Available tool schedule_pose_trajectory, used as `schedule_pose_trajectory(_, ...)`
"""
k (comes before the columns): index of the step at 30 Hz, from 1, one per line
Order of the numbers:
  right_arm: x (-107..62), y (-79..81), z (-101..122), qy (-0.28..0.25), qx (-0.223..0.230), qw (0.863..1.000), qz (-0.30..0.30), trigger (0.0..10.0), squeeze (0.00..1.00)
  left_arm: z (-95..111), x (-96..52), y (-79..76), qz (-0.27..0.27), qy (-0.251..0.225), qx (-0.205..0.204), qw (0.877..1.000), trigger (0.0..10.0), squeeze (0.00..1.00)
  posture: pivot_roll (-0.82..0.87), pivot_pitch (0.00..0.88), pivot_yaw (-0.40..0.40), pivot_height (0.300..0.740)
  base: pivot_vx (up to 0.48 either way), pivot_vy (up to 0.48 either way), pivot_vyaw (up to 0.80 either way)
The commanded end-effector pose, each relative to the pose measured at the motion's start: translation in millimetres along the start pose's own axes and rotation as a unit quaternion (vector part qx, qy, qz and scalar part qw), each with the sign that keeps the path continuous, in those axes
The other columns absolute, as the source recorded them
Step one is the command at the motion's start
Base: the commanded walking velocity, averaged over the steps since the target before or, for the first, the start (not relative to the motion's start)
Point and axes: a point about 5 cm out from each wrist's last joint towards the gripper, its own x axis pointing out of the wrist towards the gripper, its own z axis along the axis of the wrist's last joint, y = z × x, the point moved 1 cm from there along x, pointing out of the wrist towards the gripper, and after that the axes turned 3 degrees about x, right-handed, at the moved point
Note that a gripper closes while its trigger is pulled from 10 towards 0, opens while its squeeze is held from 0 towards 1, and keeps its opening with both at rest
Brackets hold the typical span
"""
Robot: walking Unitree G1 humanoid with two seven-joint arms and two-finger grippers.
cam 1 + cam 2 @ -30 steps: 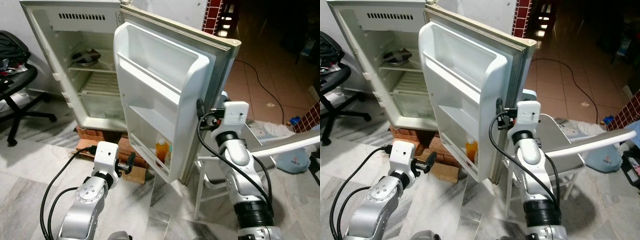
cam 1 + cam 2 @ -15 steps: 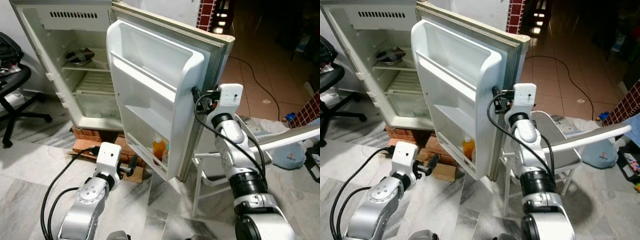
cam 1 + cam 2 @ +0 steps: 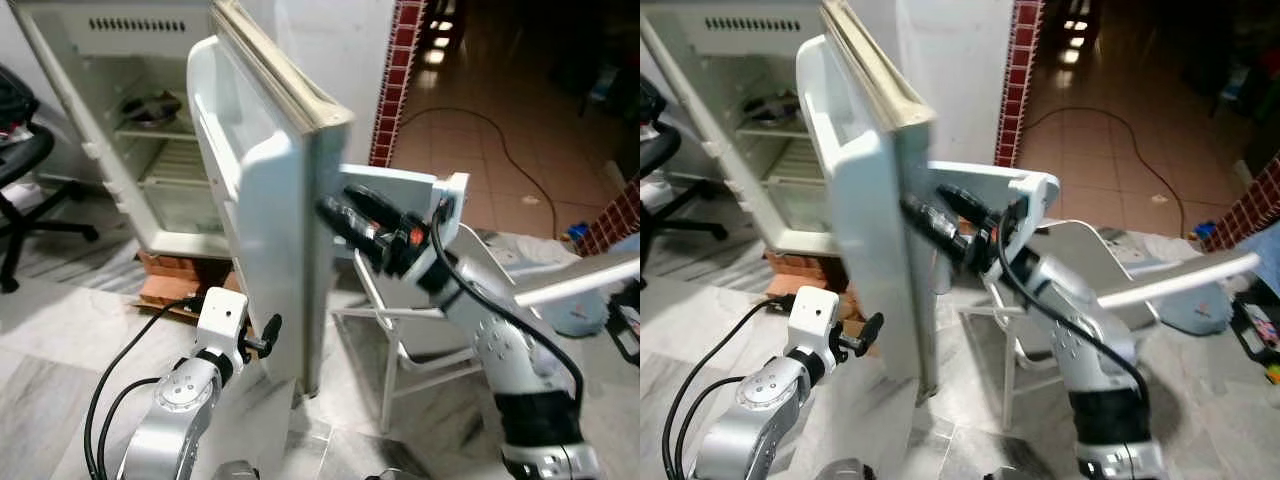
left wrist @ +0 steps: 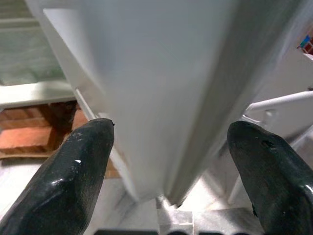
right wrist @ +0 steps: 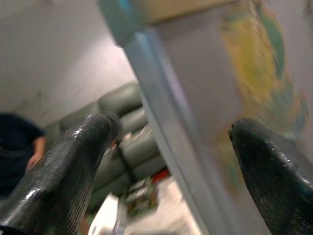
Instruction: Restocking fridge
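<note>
The white fridge point(image 3: 110, 150) stands open at the back left, with a metal pan point(image 3: 150, 105) on its upper shelf. Its door point(image 3: 265, 210) is turned edge-on to me, so the door shelves are hidden. My right gripper point(image 3: 336, 198) is open, raised against the door's outer face beside its free edge point(image 5: 195, 122). Low by the floor, my left gripper point(image 3: 270, 335) is open, and the door's bottom corner point(image 4: 156, 112) lies just ahead between its fingers point(image 4: 73, 186).
A white folding chair point(image 3: 420, 320) stands right behind the door, under my right arm. Bricks point(image 3: 160, 285) prop up the fridge. A black office chair point(image 3: 30, 180) is at the far left. A person in dark clothes point(image 5: 17, 142) sits near a grey sofa point(image 5: 122, 132).
The door has swung from wide open to edge-on, toward the fridge. My right gripper has come round along its outer face. The orange bottle on the door shelf is now hidden.
</note>
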Motion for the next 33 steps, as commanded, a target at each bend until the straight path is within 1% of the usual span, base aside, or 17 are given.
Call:
schedule_pose_trajectory(1, -6.5, -0.8, -6, 0.018, -0.007, 1.000, -0.013, 10.0, 0.00, 1, -2.0, 1.1, -0.001, 0.000, 0.003, 1.000, 10.0, 0.00, 0.10, 0.012, -0.010, 0.740, 0.000, 0.000, 0.00)
schedule_pose_trajectory(3, -14.1, -8.5, -13, 0.032, -0.013, 0.998, -0.052, 10.0, 0.00, 1, -2.2, 1.3, -0.001, 0.001, 0.003, 1.000, 10.0, 0.00, 0.10, 0.013, -0.009, 0.740, 0.000, 0.000, 0.00)
schedule_pose_trajectory(5, -22.1, -17.4, -23, 0.050, -0.042, 0.993, -0.097, 10.0, 0.00, 1, -2.5, 1.8, 0.000, 0.000, 0.004, 1.000, 10.0, 0.00, 0.10, 0.011, -0.008, 0.740, 0.000, 0.000, 0.00)
schedule_pose_trajectory(6, -30.7, -27.4, -29, 0.055, -0.079, 0.982, -0.164, 10.0, 0.00, 1, -2.7, 4.2, 0.010, -0.002, 0.001, 1.000, 10.0, 0.00, 0.09, 0.009, -0.008, 0.740, 0.000, 0.000, 0.00)
schedule_pose_trajectory(7, -30.7, -27.4, -29, 0.055, -0.079, 0.982, -0.164, 10.0, 0.00, 1, -2.7, 4.2, 0.010, -0.002, 0.001, 1.000, 10.0, 0.00, 0.09, 0.009, -0.008, 0.740, 0.000, 0.000, 0.00)
schedule_pose_trajectory(8, -35.0, -32.6, -30, 0.051, -0.096, 0.973, -0.203, 10.0, 0.00, 2, -2.7, 5.7, 0.016, -0.002, -0.001, 1.000, 10.0, 0.00, 0.09, 0.009, -0.008, 0.740, 0.000, 0.000, 0.00)
schedule_pose_trajectory(9, -42.0, -39.2, -29, 0.033, -0.121, 0.956, -0.267, 10.0, 0.00, 2, -2.8, 7.8, 0.023, -0.002, -0.001, 1.000, 10.0, 0.00, 0.09, 0.009, -0.008, 0.740, 0.000, 0.000, 0.00)
schedule_pose_trajectory(10, -43.9, -40.1, -29, 0.028, -0.127, 0.951, -0.281, 10.0, 0.00, 2, -2.7, 8.3, 0.025, -0.002, 0.002, 1.000, 10.0, 0.00, 0.09, 0.007, -0.009, 0.740, 0.000, 0.000, 0.00)
schedule_pose_trajectory(11, -46.3, -41.4, -30, 0.020, -0.127, 0.944, -0.305, 10.0, 0.00, 2, -2.7, 8.6, 0.026, -0.003, 0.003, 1.000, 10.0, 0.00, 0.09, 0.006, -0.009, 0.740, 0.000, 0.289, 0.00)
schedule_pose_trajectory(13, -49.1, -42.9, -32, 0.008, -0.128, 0.934, -0.334, 10.0, 0.00, 3, -2.2, 9.0, 0.026, -0.004, 0.005, 1.000, 10.0, 0.00, 0.09, 0.007, -0.012, 0.740, 0.000, 0.384, 0.00)
schedule_pose_trajectory(15, -49.8, -43.7, -35, -0.003, -0.125, 0.927, -0.353, 10.0, 0.00, 5, -0.6, 9.4, 0.027, -0.002, 0.013, 1.000, 10.0, 0.00, 0.09, 0.024, -0.009, 0.740, 0.000, 0.480, 0.00)
schedule_pose_trajectory(19, -49.6, -42.6, -45, 0.001, -0.121, 0.925, -0.360, 10.0, 0.00, 6, -0.6, 10.8, 0.035, -0.006, 0.015, 0.999, 10.0, 0.00, 0.09, 0.013, -0.010, 0.740, 0.000, 0.480, 0.00)
schedule_pose_trajectory(23, -50.8, -44.1, -49, 0.011, -0.117, 0.925, -0.361, 10.0, 0.00, 5, -3.3, 17.9, 0.066, -0.008, 0.005, 0.998, 10.0, 0.00, 0.09, 0.010, -0.016, 0.740, 0.000, 0.480, 0.00)
schedule_pose_trajectory(27, -55.9, -52.1, -45, 0.010, -0.129, 0.913, -0.387, 10.0, 0.00, 4, -4.3, 30.1, 0.112, -0.009, -0.015, 0.993, 10.0, 0.00, 0.09, 0.005, -0.020, 0.740, 0.000, 0.480, 0.00)
schedule_pose_trajectory(28, -55.9, -52.1, -45, 0.010, -0.129, 0.913, -0.387, 10.0, 0.00, 4, -4.3, 30.1, 0.112, -0.009, -0.015, 0.993, 10.0, 0.00, 0.09, 0.005, -0.020, 0.740, 0.000, 0.480, 0.00)
schedule_pose_trajectory(32, -62.8, -58.7, -40, 0.001, -0.152, 0.892, -0.427, 10.0, 0.00, 8, -5.0, 33.6, 0.126, -0.020, 0.010, 0.992, 10.0, 0.00, 0.09, 0.000, -0.020, 0.740, 0.000, 0.480, 0.00)
schedule_pose_trajectory(33, -63.6, -59.1, -40, 0.000, -0.153, 0.890, -0.430, 10.0, 0.00, 9, -5.3, 33.7, 0.124, -0.026, 0.013, 0.992, 10.0, 0.00, 0.09, 0.000, -0.018, 0.740, 0.000, 0.480, 0.00)
